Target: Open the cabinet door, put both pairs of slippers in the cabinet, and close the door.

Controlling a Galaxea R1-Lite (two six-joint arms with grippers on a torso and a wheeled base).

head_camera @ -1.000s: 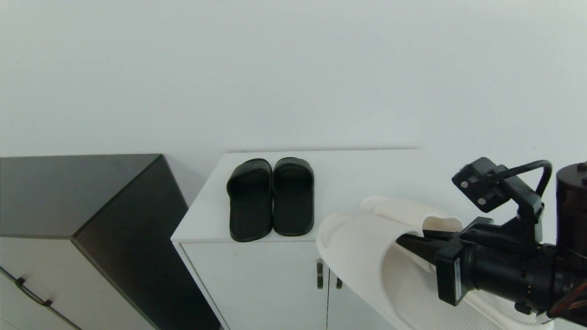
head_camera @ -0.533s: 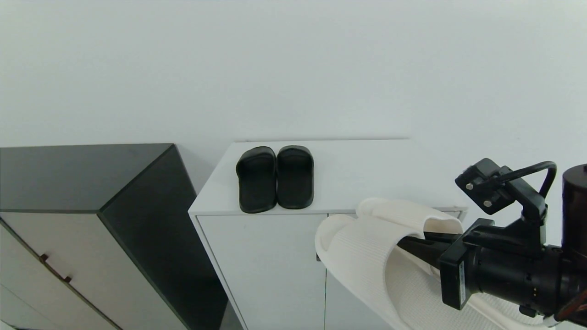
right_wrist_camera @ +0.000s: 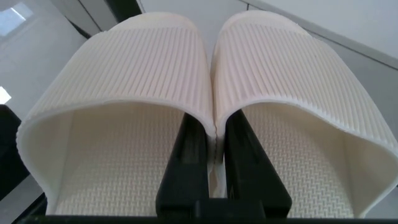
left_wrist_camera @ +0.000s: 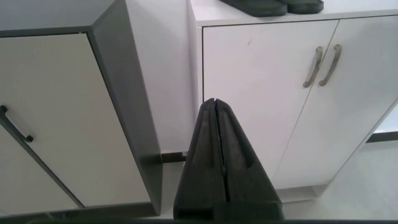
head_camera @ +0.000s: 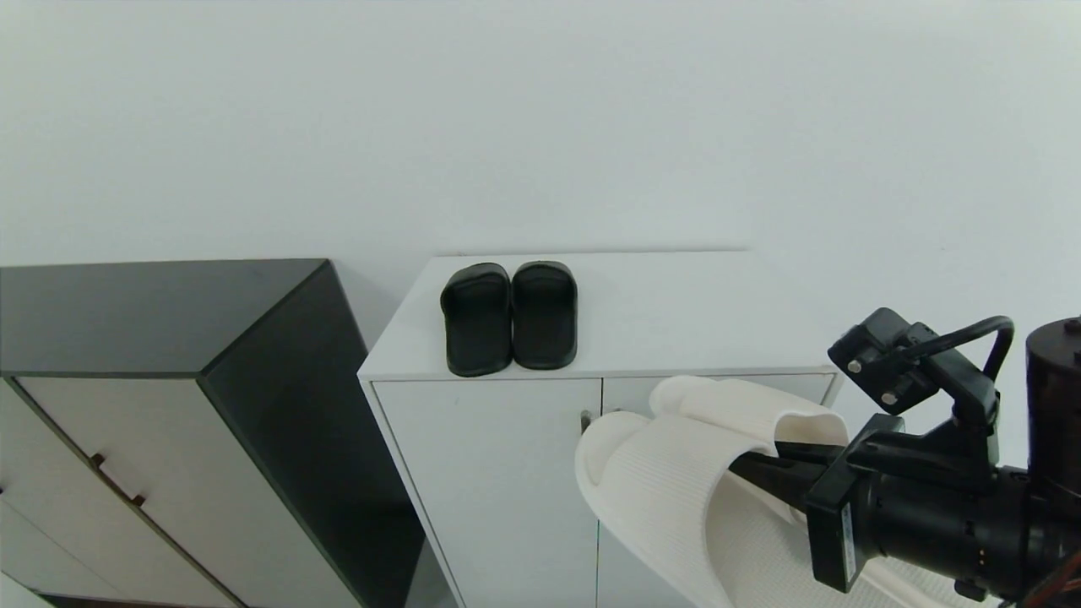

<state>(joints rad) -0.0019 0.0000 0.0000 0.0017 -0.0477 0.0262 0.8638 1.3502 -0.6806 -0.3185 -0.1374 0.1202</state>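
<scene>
Well, closest to you, your right tool (right_wrist_camera: 214,140) is clamped on the pair of white slippers (head_camera: 676,481). One finger sits inside each slipper, and the two pinch the touching inner walls together, holding the pair in the air with its toes toward the white cabinet (head_camera: 490,473). Your left tool (left_wrist_camera: 215,112) is closed with nothing between its fingers, held low before that cabinet's left corner, beside the dark cabinet (head_camera: 279,422). Farther off, both white doors are shut, their two handles (left_wrist_camera: 323,65) side by side at the centre seam. On the cabinet's top the black slippers (head_camera: 509,317) lie side by side, touching, near its front edge.
</scene>
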